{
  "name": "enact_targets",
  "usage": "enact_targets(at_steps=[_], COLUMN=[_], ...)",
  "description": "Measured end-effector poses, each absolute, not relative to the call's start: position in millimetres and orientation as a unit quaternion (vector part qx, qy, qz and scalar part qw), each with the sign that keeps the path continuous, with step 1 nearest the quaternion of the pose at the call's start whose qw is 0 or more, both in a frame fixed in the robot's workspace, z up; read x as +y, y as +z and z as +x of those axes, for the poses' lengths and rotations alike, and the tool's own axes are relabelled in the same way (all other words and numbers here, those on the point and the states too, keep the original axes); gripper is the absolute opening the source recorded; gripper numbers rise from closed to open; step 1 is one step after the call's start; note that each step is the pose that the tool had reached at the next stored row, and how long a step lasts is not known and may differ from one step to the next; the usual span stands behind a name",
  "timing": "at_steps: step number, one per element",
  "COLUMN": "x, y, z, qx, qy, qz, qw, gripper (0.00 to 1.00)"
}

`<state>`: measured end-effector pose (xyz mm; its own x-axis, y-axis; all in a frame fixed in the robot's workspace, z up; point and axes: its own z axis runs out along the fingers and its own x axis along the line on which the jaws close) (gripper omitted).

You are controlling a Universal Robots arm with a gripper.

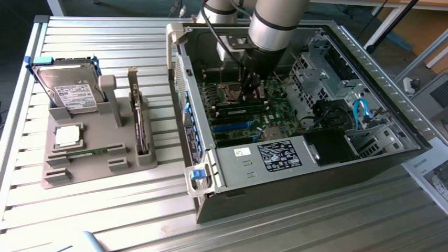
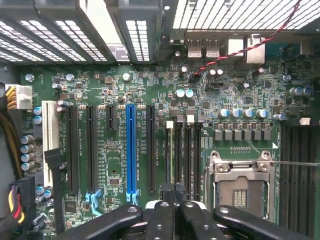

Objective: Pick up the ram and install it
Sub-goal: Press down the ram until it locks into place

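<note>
A narrow green stick that looks like the ram (image 1: 87, 153) lies flat in the grey holder (image 1: 91, 169) on the exterior view's left, far from the arm. My gripper (image 1: 248, 98) reaches down inside the open computer case (image 1: 392, 113), just above the green motherboard (image 1: 280, 113). In the wrist view the gripper (image 2: 175, 192) is shut, its black fingers (image 2: 165, 212) pressed together with nothing visible between them. They hover over one end of the dark memory slots (image 2: 187, 150). One slot carries a thin pale strip (image 2: 170, 150); I cannot tell what it is.
The empty processor socket (image 2: 240, 185) lies beside the memory slots, with long expansion slots (image 2: 131, 150) on the other side. The holder also carries a silver hard drive (image 1: 70, 89) and a square silver processor (image 1: 66, 135). Drive cages and cables (image 1: 360, 113) crowd the case.
</note>
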<state>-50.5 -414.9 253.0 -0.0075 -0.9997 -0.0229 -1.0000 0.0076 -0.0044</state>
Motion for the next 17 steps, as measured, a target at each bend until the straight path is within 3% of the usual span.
enact_targets(at_steps=[17], x=[-415], y=[276], z=[-50], qx=[0.710], qy=[0.007], qz=[-0.704], qw=[0.010], gripper=[0.10])
